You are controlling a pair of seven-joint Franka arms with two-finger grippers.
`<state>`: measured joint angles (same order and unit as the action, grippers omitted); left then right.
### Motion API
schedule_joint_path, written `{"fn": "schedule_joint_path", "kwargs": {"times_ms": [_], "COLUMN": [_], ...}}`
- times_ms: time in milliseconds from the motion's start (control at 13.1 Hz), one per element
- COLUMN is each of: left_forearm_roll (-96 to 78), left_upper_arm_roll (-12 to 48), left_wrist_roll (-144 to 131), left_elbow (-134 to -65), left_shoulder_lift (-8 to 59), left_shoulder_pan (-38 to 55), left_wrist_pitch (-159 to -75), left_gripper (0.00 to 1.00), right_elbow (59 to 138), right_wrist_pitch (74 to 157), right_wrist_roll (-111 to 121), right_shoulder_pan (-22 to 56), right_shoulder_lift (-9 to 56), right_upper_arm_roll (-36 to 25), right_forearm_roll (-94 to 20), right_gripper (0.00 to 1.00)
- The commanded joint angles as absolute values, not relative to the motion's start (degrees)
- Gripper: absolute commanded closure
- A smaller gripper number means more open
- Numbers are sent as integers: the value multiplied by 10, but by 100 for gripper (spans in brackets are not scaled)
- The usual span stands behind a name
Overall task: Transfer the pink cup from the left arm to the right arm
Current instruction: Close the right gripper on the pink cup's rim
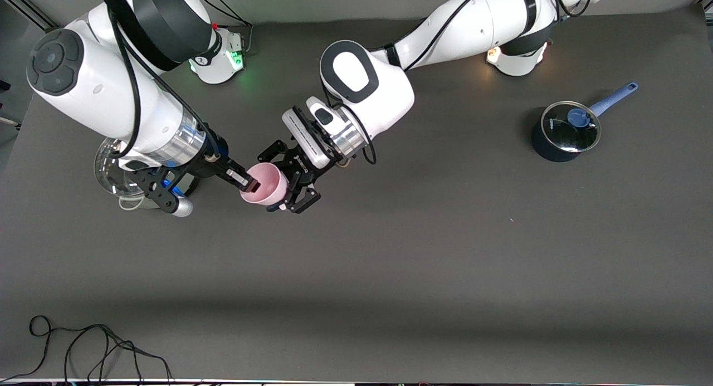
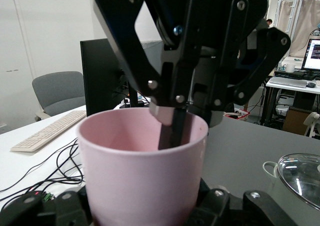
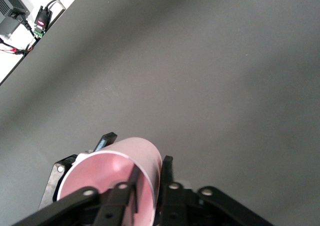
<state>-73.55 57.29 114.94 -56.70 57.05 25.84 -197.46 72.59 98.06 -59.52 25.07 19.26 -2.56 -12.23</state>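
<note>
Above the desk (image 1: 390, 263), held in the air between the two arms, the pink cup (image 1: 264, 186) is found upright, its open mouth turned upward. In the front view it sits at about nine o'clock from the picture's middle.

The handover is judged to be at its midpoint. The cup's body is clasped by the left gripper (image 1: 291, 181), whose wide black claw-like fingers (image 1: 303, 199) are seen closed around the tapered wall near the base. The cup's rim is met by the right gripper (image 1: 249, 182): in the left wrist view one slim finger (image 2: 170, 131) is seen inside the cup against the inner wall, and in the right wrist view the rim is straddled, one finger inside and one outside. These fingers appear drawn nearly together on the thin wall, though a firm pinch cannot be confirmed. What is judged to remain is the letting go by the left gripper and the carrying away of the cup by the right arm (image 1: 111, 91) alone.

The cup is plain, pale pink, smooth plastic, handleless and narrowing toward its base; nothing is seen inside it.

Farther out, a dark saucepan (image 1: 562, 135) with a blue handle is seen at about two o'clock, and a glass lid (image 1: 108, 166) under the right arm at about nine.
</note>
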Motion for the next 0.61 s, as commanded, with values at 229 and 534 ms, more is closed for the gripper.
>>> {"fn": "schedule_joint_path", "kwargs": {"times_ms": [229, 534], "left_forearm_roll": [-717, -715], "left_upper_arm_roll": [555, 554], "left_wrist_roll": [1143, 1139], "left_elbow": [-555, -555], "left_shoulder_lift": [565, 565], "left_shoulder_pan": [269, 269], "left_wrist_pitch": [-1979, -1979], "left_gripper": [0, 0], "right_elbow": [712, 708], "right_wrist_pitch": [983, 983], "right_wrist_roll": [-603, -603], "right_shoulder_pan": [258, 258], "right_shoulder_lift": [190, 190], "right_upper_arm_roll": [-25, -25], "right_forearm_roll": [-86, -79], "right_gripper": [100, 100]}}
